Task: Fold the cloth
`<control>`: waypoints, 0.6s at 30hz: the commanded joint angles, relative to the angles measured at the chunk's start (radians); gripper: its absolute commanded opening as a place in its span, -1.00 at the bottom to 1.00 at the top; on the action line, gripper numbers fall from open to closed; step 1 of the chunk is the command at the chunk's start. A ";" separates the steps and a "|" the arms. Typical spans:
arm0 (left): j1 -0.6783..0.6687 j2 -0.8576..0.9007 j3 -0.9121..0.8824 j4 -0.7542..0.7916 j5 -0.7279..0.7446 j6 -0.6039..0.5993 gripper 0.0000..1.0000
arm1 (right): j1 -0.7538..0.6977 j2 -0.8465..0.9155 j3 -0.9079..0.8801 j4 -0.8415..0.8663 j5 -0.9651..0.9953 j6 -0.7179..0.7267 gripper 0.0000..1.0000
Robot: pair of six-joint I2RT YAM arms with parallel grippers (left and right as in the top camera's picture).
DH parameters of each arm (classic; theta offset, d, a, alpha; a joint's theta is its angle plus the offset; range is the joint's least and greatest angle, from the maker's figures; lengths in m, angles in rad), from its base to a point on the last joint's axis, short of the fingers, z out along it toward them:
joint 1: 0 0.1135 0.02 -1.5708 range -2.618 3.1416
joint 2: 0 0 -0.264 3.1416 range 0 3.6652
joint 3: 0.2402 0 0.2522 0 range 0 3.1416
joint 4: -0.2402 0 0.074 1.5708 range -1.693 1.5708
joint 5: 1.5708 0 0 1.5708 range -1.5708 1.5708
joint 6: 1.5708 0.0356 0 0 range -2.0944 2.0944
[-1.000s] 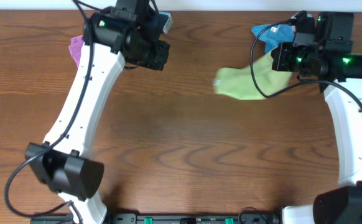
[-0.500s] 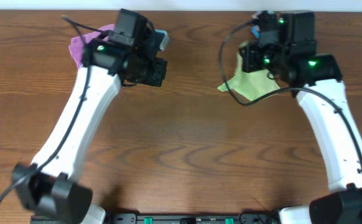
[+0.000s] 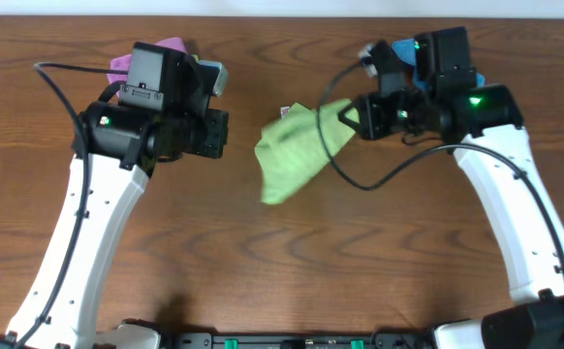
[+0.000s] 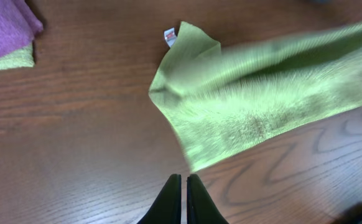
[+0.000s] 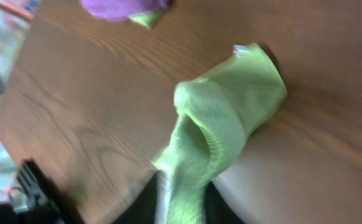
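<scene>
Cloth [image 3: 297, 155] edge being let go by right gripper [image 5: 181, 202] at 2 o'clock, draped toward centre, likely for flat spreading. Left gripper [image 4: 184, 183] closed, empty.

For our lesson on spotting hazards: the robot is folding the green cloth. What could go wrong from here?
The cloth is being let go bunched and twisted by the right gripper, so it may well land crumpled rather than flat. The left gripper is shut and empty, so it holds no corner and the spread could come out uneven.
</scene>
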 commanded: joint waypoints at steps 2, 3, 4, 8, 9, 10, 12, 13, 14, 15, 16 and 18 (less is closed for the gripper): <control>0.002 -0.021 0.003 0.013 0.046 -0.004 -0.88 | -0.008 -0.055 0.010 -0.031 0.039 -0.033 0.98; 0.002 -0.021 0.003 0.013 0.055 -0.005 -0.88 | -0.007 -0.064 0.010 -0.027 0.039 -0.033 0.99; 0.002 -0.021 0.003 0.010 0.060 -0.005 -0.88 | -0.007 -0.075 0.010 -0.022 0.040 -0.034 0.98; 0.001 -0.020 -0.010 0.007 0.076 -0.006 -0.88 | -0.008 -0.116 0.010 -0.002 0.088 -0.034 0.99; -0.002 -0.019 -0.019 0.011 0.079 -0.018 -0.88 | -0.008 -0.121 0.010 0.003 0.095 -0.037 0.98; -0.005 -0.019 -0.029 0.019 0.079 -0.025 -0.88 | -0.008 -0.120 0.010 0.003 0.095 -0.043 0.99; -0.017 -0.019 -0.063 0.042 0.091 -0.031 -0.88 | -0.006 -0.115 0.010 -0.019 0.095 -0.051 0.99; -0.026 -0.019 -0.089 0.060 0.113 -0.031 -0.88 | -0.003 -0.109 0.009 -0.047 0.095 -0.065 0.96; -0.032 -0.019 -0.109 0.076 0.130 -0.032 -0.88 | 0.002 -0.101 0.007 -0.063 0.095 -0.078 0.86; -0.039 -0.019 -0.138 0.098 0.139 -0.043 -0.88 | 0.009 -0.089 0.005 -0.079 0.095 -0.094 0.79; -0.047 -0.019 -0.170 0.122 0.139 -0.061 -0.88 | 0.017 -0.074 0.001 -0.089 0.095 -0.108 0.76; -0.057 -0.018 -0.229 0.169 0.143 -0.091 -0.88 | 0.028 -0.047 -0.016 -0.090 0.100 -0.124 0.75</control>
